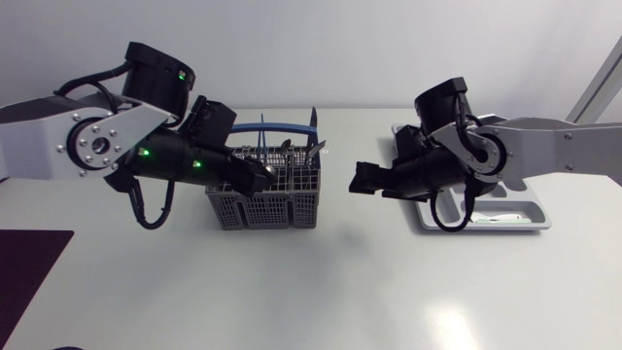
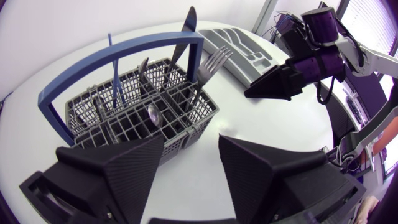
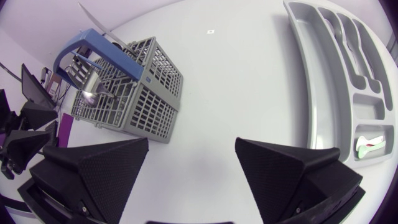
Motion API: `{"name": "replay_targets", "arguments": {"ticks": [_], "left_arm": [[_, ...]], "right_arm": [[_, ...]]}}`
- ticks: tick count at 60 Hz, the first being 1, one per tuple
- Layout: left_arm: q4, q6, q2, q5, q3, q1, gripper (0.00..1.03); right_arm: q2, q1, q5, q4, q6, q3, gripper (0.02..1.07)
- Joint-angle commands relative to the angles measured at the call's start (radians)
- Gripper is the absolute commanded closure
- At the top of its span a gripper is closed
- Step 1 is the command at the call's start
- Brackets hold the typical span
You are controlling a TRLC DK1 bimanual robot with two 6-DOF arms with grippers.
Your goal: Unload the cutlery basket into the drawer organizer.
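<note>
Left claw (image 2: pixel 191 140) spread, over cutlery basket (image 1: pixel 274 209)

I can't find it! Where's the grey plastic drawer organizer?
Head view: the grey plastic drawer organizer lies at right, under the right arm, right of the mesh basket.

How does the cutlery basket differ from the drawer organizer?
Build: the cutlery basket is a dark grey open grid with a blue handle; the drawer organizer is a light grey solid tray with shaped compartments.
Height: the basket stands tall; the organizer lies shallow and flat.
Load: the basket holds upright cutlery, including a fork; the organizer looks nearly empty, with small items in an end compartment.
Both sit on the white table.
</note>
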Motion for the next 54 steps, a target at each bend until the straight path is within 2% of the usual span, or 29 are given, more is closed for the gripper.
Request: {"name": "replay_targets", "arguments": {"ticks": [1,16,36,47,54], "left_arm": [[0.021,-0.053,0.03,-0.006,0.01,0.006,0.33],[0.083,-0.085,0.115,-0.066,0.022,0.018,0.33],[0.152,-0.101,0.165,-0.078,0.03,0.033,0.34],[0.204,-0.114,0.185,-0.077,0.028,0.032,0.45],[0.218,-0.117,0.204,-0.077,0.037,0.027,0.46]], "right_arm": [[-0.014,-0.008,-0.006,-0.004,0.002,-0.027,0.07],[-0.011,-0.012,-0.005,-0.004,0.019,-0.04,0.07],[-0.022,-0.001,-0.005,-0.004,0.032,-0.037,0.07],[-0.025,0.002,-0.005,-0.004,0.031,-0.041,0.07],[-0.026,0.0,-0.005,-0.004,0.029,-0.044,0.07]]}}
